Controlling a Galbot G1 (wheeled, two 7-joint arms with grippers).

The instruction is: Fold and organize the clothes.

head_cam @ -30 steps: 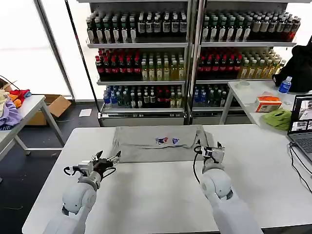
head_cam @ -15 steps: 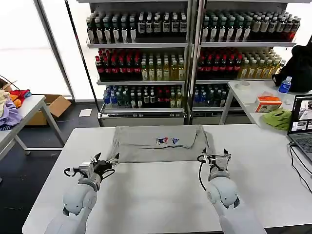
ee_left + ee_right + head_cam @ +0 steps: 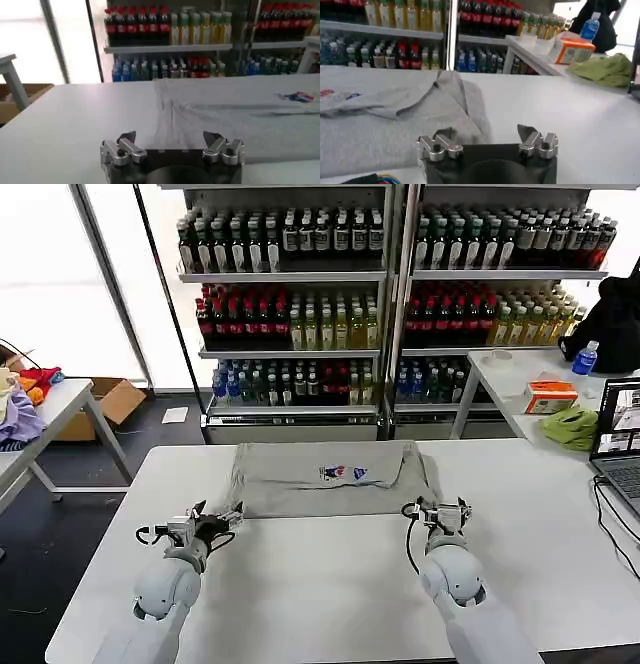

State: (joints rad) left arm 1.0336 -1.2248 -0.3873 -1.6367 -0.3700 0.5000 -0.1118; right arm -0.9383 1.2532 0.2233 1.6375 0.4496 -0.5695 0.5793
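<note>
A light grey shirt (image 3: 330, 479) lies folded into a wide band across the far half of the white table (image 3: 320, 584), its small multicoloured chest graphic (image 3: 343, 473) facing up. My left gripper (image 3: 215, 517) is open and empty just off the shirt's near left corner. My right gripper (image 3: 440, 510) is open and empty just off the near right corner. In the left wrist view the open gripper (image 3: 170, 137) faces the shirt's (image 3: 240, 115) near edge. In the right wrist view the open gripper (image 3: 484, 133) sits beside a rumpled fold of the shirt (image 3: 385, 125).
Drink shelves (image 3: 380, 304) stand behind the table. A side table at right holds a lime-green cloth (image 3: 572, 427), an orange box (image 3: 551, 396) and a laptop (image 3: 620, 449). Purple and orange fabrics (image 3: 20, 409) lie on a left table beside a cardboard box (image 3: 115, 399).
My right gripper has come down to the table by the shirt's right edge, and that edge now lies flatter. The left gripper has lowered to the table.
</note>
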